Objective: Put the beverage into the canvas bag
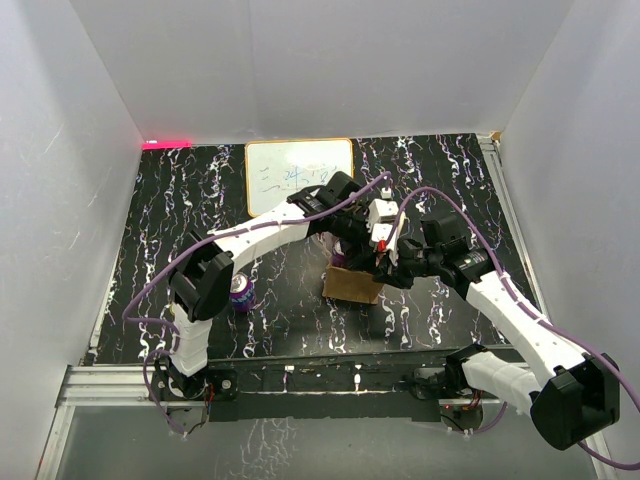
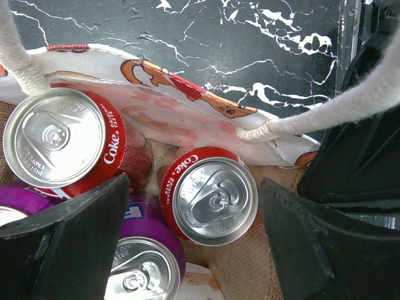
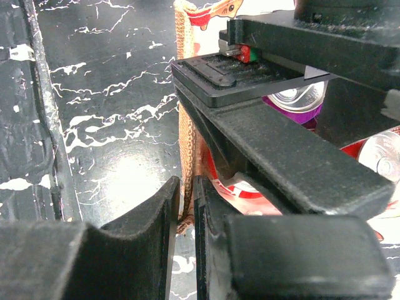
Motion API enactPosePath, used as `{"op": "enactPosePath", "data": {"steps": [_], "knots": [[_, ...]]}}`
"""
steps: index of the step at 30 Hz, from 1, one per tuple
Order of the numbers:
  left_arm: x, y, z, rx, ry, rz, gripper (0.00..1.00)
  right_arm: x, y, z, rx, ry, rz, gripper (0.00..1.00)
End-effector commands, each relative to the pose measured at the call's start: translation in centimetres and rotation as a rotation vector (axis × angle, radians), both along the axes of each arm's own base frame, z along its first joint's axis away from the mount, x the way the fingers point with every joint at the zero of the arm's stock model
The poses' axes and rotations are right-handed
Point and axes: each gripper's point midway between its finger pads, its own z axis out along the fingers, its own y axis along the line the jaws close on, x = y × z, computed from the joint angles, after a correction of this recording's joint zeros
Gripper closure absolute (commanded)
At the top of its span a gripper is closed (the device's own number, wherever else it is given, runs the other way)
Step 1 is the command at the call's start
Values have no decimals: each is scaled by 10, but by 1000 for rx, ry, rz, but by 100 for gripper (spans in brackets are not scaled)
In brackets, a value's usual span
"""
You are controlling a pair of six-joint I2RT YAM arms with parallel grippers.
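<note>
two arms meet over the tan canvas bag (image 1: pixel 350 285) on the black marbled worktop (image 1: pixel 180 200). left wrist: left pincer (image 2: pixel 194 187) spread, a red coke can (image 2: pixel 215 201) between its fingers inside the bag, beside purple cans (image 2: pixel 153 228). right wrist: right pincer (image 3: pixel 185 194) pinches the woven rim.

From above, the canvas bag (image 1: pixel 352 285) shows only its tan near corner; the rest lies under the left arm (image 1: pixel 300 222) and right arm (image 1: pixel 445 258). The left arm's elbow is just left of the purple can (image 1: pixel 240 291). The whiteboard (image 1: pixel 298 176) writing is too small to read. In the left wrist view the bottom edge and a black finger (image 2: pixel 69 244) cut off two purple cans (image 2: pixel 156 231); in the right wrist view the right edge cuts a red can (image 3: pixel 378 159).
</note>
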Motion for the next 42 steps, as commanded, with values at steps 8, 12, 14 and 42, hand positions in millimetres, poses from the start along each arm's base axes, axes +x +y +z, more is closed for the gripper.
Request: {"op": "enactPosePath", "data": {"steps": [8,12,14,42], "knots": [[-1,-5,58,-94,-97,-55,16,-6,4,13,41,-4,26,82],[6,-1,76,-117,-178,-38,15,-7,6,16,48,-2,36,81],[11,3,86,-118,-209,-24,15,-8,6,16,50,-3,41,80],[36,191,202,-70,-347,346,7,7,17,68,98,-74,67,48]]}}
